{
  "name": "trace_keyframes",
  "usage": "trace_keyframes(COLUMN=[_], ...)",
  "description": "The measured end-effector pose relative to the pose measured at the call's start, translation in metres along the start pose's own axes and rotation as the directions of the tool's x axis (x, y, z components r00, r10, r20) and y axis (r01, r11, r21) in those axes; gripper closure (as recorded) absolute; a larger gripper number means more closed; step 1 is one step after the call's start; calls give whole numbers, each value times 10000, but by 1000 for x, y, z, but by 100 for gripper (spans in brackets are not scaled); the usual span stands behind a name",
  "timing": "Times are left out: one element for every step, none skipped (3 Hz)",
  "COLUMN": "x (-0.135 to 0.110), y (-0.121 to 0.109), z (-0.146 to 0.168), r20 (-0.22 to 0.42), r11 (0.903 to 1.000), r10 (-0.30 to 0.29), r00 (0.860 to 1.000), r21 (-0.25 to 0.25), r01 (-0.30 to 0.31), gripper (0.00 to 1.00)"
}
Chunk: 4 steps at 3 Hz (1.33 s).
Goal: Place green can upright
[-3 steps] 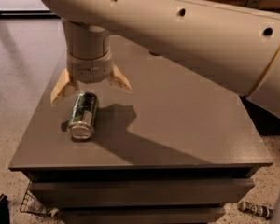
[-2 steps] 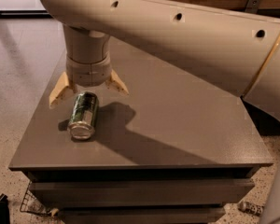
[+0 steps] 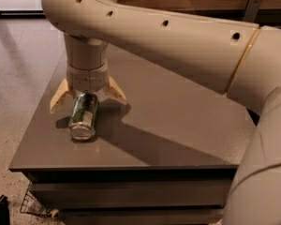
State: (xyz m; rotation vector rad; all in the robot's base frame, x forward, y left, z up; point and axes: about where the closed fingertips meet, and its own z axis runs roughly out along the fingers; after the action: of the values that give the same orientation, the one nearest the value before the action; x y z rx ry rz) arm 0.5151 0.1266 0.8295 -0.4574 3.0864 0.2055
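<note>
Presently the gripper [image 3: 87, 95] hangs with fingers spread apart astride the far end of the can [image 3: 84, 118], which lies on its side at the table's [image 3: 187, 125] 8 o'clock, so a skewed closing might roll it off the left edge.

The gripper [image 3: 88, 103], fingers splayed, hangs over the green can [image 3: 83, 118] and hides its far end. The arm [image 3: 178, 46] covers the table's [image 3: 178, 125] back edge and runs off the right side. 1 wire basket [image 3: 35, 204] shows only partly beneath.
</note>
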Motion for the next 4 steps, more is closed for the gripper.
trace_keyframes(x=[4, 7, 7, 8], y=[-6, -10, -10, -10], z=[5, 5, 4, 4], r20=[187, 507, 554, 568], r11=[9990, 9967, 9965, 9966], r10=[391, 705, 722, 710], r00=[9991, 9962, 9959, 9959], r21=[-238, -437, -456, -453], r01=[-386, -683, -697, -685], gripper=[18, 41, 64, 88])
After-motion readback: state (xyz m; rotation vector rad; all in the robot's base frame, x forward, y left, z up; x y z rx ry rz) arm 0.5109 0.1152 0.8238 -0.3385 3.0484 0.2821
